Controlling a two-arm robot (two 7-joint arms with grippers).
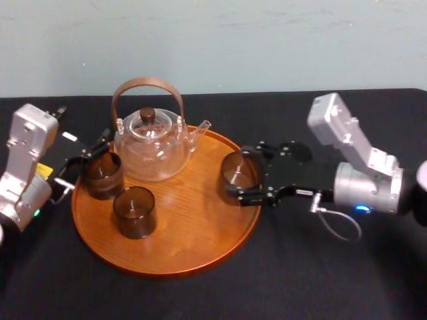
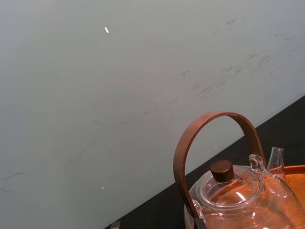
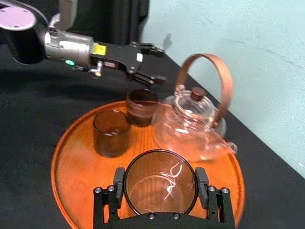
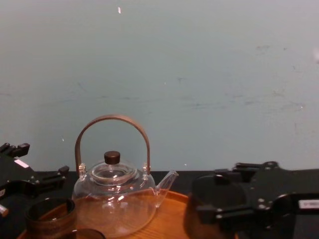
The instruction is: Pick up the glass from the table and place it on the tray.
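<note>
Right claw (image 1: pixel 240 177) grasps glass (image 3: pixel 160 183) in tray (image 1: pixel 183 237); left claw (image 3: pixel 158 65) released; teapot (image 1: pixel 150 148), 2 tumblers (image 1: pixel 134 212) (image 1: pixel 101 175) beside.

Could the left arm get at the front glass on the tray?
Probably yes: the left gripper is open nearby and the front glass is free above, though another glass stands between.

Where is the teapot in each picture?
Head view: teapot at the tray's far side, left of centre.
Chest view: teapot lower left, on the tray.
Left wrist view: teapot close up, against the pale wall.
Right wrist view: teapot on the tray, nearest the wall.
Shared landmark: arched brown handle.
</note>
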